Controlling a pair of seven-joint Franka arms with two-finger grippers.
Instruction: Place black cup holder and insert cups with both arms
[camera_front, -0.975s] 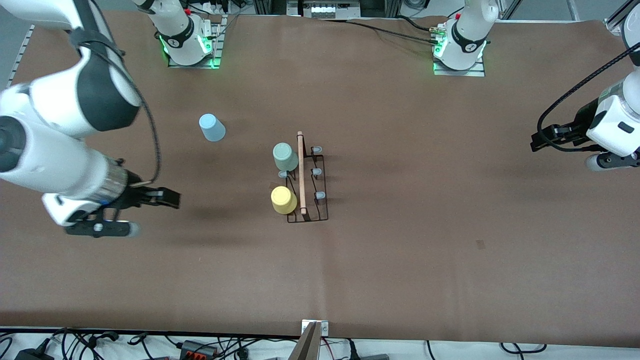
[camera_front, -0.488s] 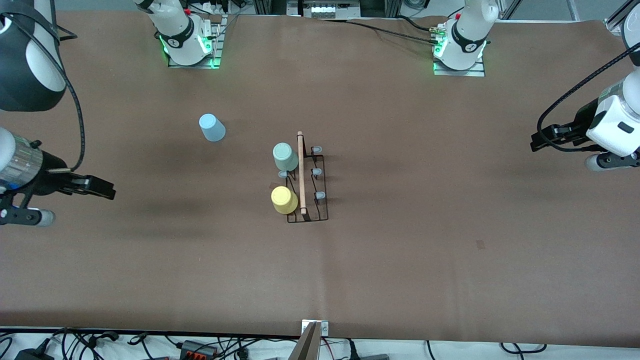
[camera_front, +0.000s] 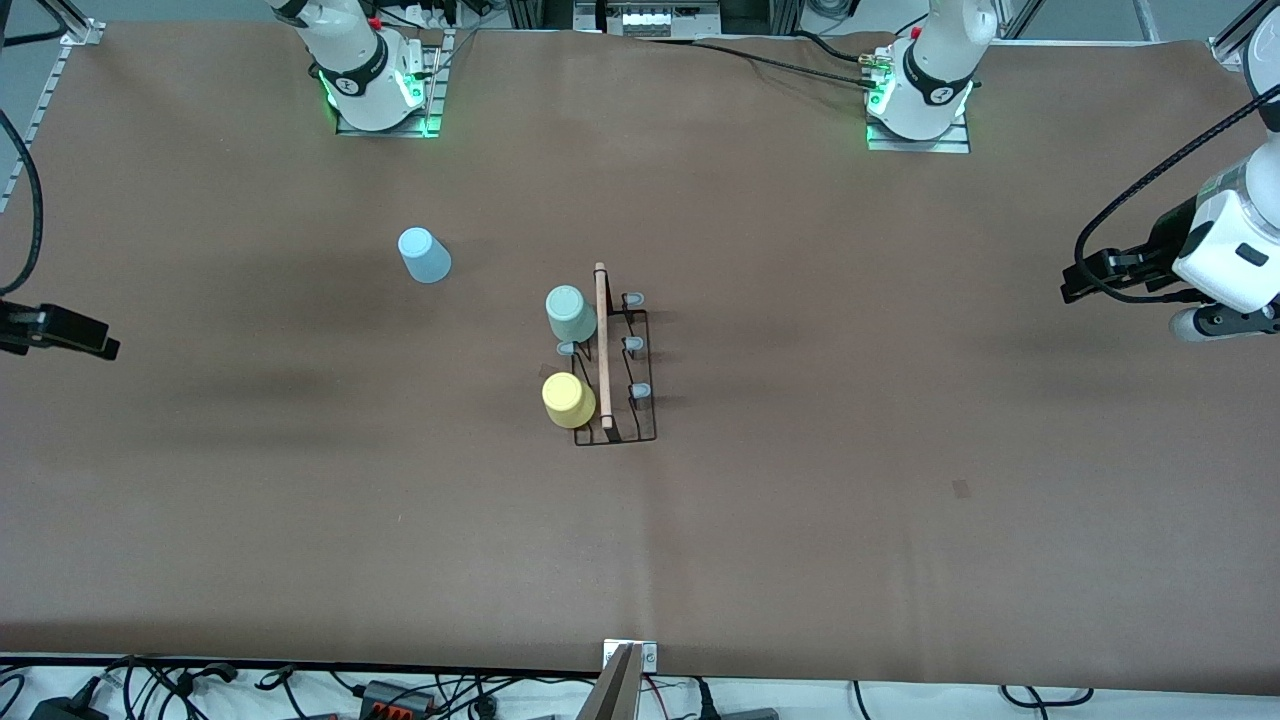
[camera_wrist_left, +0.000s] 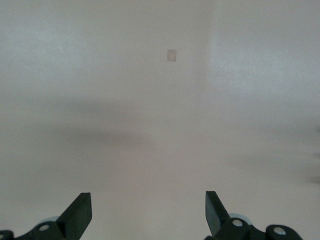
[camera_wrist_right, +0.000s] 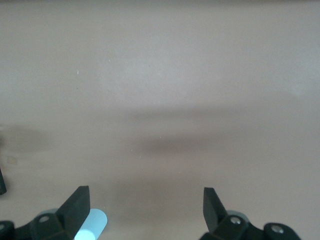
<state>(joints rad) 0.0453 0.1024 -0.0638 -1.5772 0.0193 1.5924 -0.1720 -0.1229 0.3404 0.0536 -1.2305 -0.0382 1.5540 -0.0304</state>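
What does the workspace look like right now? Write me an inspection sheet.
Surface: brown table, bare apart from the job's things.
Job's things: black cup holder stands mid-table; mint cup and yellow cup sit upside down on its pegs toward the right arm's end; blue cup stands alone on the table, upside down, farther toward that end.
Clutter: nothing seen.
Grippers: right gripper at the right arm's end of the table, fingers open, empty; left gripper waits at the left arm's end, fingers open, empty.
Cables: black cable loops along the left arm.
Surroundings: tangled wires off the table edge nearest the camera.
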